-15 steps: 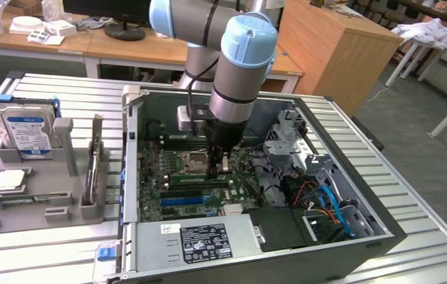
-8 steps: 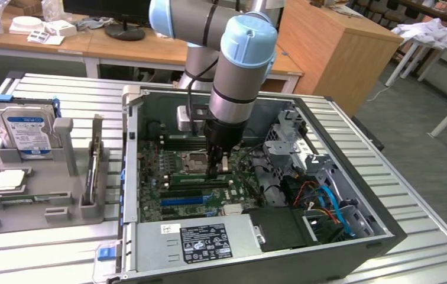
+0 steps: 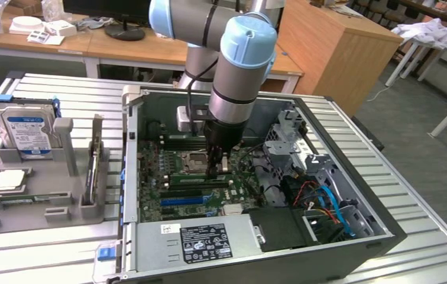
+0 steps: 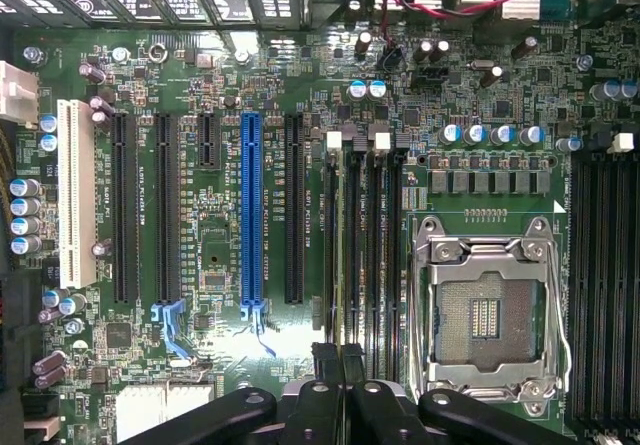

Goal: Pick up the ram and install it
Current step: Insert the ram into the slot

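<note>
Nearest in the exterior view, the black-and-white sticker [image 3: 205, 242] on the silver power-supply box carried print and logos too fine to read. Behind it lay the green motherboard inside the open dark-grey computer case [image 3: 365, 236].

The black two-finger gripper [image 3: 222, 168] hung low over the board, next to the square silver processor socket [image 3: 194, 158]. In the wrist view the gripper [image 4: 340, 360] stood above the row of black memory slots [image 4: 372, 245], its fingers pressed almost together. I could make out a thin green board between them.

White lettering ran beside the long blue expansion slot [image 4: 251, 215], but I could not read it with confidence.

The ram [image 3: 95, 160], a long thin green circuit-board stick, appeared to stand on edge in a memory slot beside the processor socket, between the gripper's fingers.

It looked light and stiff but fragile. It seemed best pinched across its flat faces near the middle of the upper edge, clear of the contact edge. Its smooth faces could slip in a loose grip.

In the grey plastic holder towards the exterior view's left, outside the case, lay the square silver processor chip [image 3: 10, 179], and behind that stood the silver-and-blue hard drive [image 3: 28, 127]. The drive's label was illegible.
</note>
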